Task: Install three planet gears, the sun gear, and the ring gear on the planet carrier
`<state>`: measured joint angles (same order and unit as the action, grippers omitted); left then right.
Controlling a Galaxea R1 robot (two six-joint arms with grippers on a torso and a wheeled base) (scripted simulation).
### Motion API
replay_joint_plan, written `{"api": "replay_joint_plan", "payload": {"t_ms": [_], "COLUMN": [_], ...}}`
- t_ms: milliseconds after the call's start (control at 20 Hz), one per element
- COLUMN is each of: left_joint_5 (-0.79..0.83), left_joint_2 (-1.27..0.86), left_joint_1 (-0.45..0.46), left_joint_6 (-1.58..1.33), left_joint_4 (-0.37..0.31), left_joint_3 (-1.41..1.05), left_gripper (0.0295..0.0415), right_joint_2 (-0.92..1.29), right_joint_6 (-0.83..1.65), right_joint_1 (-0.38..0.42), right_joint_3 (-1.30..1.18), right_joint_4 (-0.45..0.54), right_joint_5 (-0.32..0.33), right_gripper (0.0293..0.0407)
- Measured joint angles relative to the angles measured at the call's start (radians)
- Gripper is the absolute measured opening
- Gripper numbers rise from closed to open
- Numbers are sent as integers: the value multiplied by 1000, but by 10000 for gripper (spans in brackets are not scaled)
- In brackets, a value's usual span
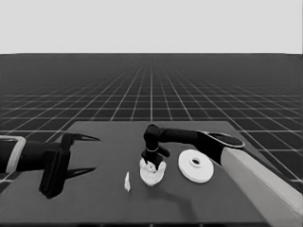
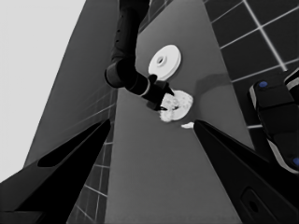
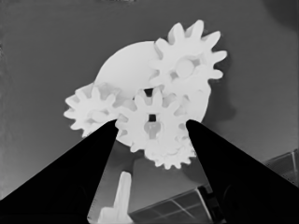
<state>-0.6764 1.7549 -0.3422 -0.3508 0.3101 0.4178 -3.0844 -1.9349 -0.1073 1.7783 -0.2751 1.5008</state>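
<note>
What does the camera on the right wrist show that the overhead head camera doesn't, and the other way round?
Only the right wrist view shows the gears singly: their teeth, and four of them lying on the smaller round part, one in the middle between the right gripper's open fingers.

Only the head view shows the larger round part lying apart to the right, the left gripper waiting open over the table's left end, and the whole table.

Both show the right gripper at the gear cluster and the thin white piece nearby.

Even, dim light; soft shadows beside white parts on the table [image 1: 94, 198].
</note>
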Motion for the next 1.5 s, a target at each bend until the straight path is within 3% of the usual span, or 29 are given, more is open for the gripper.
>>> {"api": "replay_joint_plan", "payload": {"t_ms": [1500], "left_joint_5": [0], "left_joint_2": [0], "left_joint_1": [0], "left_joint_6": [0], "left_joint_4": [0], "left_joint_3": [0], "left_gripper": [385], "right_joint_2": [0], "right_joint_6": [-314], "right_joint_1": [0], "right_joint_3": [0], "right_joint_4": [0], "right_joint_5": [0], "right_gripper": [309]}}
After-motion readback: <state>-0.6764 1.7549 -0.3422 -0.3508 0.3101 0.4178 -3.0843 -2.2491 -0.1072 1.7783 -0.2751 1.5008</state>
